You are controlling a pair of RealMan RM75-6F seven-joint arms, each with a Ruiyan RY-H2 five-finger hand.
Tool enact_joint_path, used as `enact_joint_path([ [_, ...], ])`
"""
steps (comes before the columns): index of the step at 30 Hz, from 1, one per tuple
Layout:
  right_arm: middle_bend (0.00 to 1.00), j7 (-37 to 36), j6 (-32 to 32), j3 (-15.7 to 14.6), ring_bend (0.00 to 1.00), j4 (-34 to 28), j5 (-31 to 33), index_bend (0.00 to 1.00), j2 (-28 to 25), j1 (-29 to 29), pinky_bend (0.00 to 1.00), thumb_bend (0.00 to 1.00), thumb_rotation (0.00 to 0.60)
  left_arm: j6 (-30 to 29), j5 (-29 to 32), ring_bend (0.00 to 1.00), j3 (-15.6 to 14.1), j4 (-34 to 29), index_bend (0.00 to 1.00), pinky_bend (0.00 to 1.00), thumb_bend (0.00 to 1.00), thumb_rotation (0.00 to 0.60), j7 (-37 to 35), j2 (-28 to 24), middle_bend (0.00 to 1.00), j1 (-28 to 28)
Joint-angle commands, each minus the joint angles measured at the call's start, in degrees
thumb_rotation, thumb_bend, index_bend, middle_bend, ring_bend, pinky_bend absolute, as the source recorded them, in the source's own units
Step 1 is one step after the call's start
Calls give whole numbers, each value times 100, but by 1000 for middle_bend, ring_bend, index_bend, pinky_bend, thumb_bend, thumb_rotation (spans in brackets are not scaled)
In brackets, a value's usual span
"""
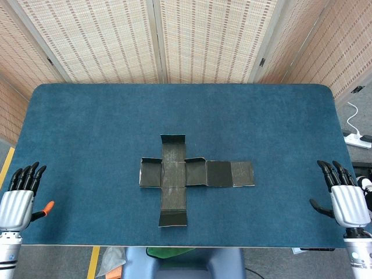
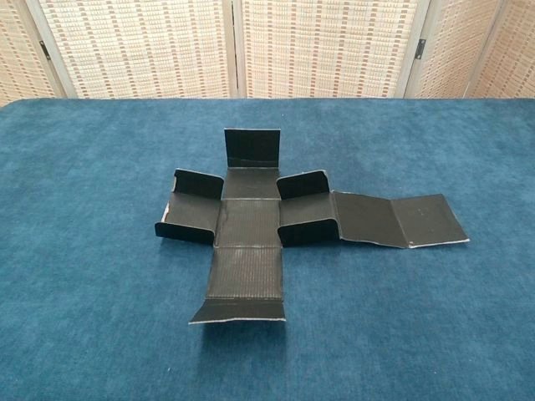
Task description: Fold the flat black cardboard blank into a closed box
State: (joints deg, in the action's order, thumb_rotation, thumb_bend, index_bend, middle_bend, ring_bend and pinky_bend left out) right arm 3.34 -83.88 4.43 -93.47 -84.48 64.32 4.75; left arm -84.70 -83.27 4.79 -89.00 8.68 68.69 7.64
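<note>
We note the cardboard blank [image 1: 189, 177] lying mid-tabletop [image 1: 87, 128], flaps partly raised. Left hand [image 1: 17, 200] and right hand [image 1: 347, 200] rest apart, empty, fingers extended. Risk: springy creases may reopen; one-sided pressing could slide the blank.
</note>
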Motion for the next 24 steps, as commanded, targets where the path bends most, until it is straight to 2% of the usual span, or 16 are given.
enact_joint_path([
  [1,109,-50,30,3,37,-32,-8,0,-26,20,143,134,600,11,15,0,-1,19,0,52,216,600,9,19,0,0],
  [9,110,-192,-19,-54,55,-96,-76,0,-78,-27,157,134,600,-75,-45,0,-57,-42,0,52,215,600,-44,-41,0,-66],
  [17,114,-288,-67,-71,112,-150,-106,0,-101,-63,245,134,600,-112,-67,0,-51,-43,0,52,216,600,-76,-62,0,-77],
  [21,129,-146,28,-20,230,-309,-81,0,-136,25,395,134,600,-108,-69,0,-47,-36,0,52,216,600,-69,-55,0,-70],
  [24,144,39,188,58,392,-508,4,0,-153,155,603,134,600,-79,-56,0,-44,-26,0,52,216,600,-68,-41,0,-57],
])
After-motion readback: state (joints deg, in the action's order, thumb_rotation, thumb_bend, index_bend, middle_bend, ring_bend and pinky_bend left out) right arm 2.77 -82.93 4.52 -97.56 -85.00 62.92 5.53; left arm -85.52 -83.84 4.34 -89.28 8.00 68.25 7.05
